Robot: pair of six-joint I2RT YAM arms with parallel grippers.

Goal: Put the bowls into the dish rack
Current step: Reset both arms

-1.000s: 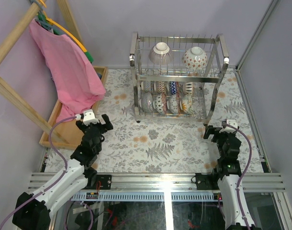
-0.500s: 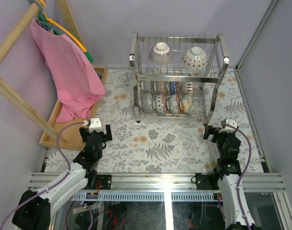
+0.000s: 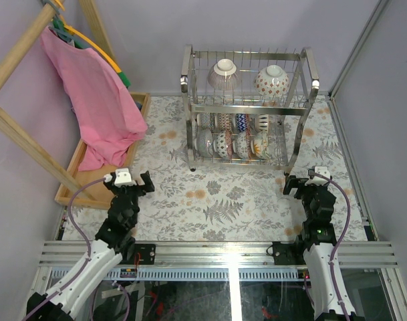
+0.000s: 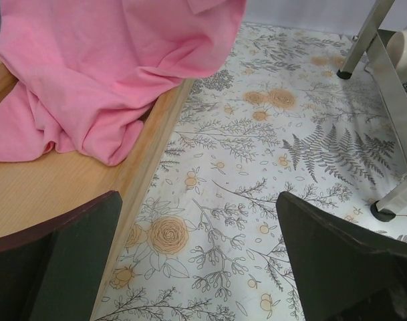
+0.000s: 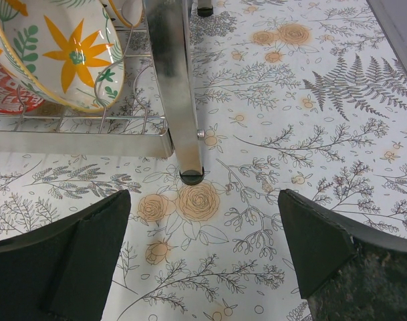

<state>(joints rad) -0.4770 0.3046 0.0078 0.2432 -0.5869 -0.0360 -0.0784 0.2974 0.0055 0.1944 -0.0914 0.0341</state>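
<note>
Standing on edge, bowls (image 3: 224,72) fill the lower tier, and two more sit upside down on the top tier, of the dish rack (image 3: 187,73) at the far side of the table (image 3: 256,200). The right jaws, spread wide and empty, stay beside its near right leg. The left jaws, equally apart, have drawn back alongside the wooden tray (image 4: 63,180).

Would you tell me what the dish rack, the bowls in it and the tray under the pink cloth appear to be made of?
Dish rack: metal, probably chromed or stainless steel; its posts and wires are bright and reflective.
Bowls: likely glazed ceramic; glossy painted patterns and white feet.
Tray: light, seemingly unpainted wood; fine grain lines and a matte surface.
</note>
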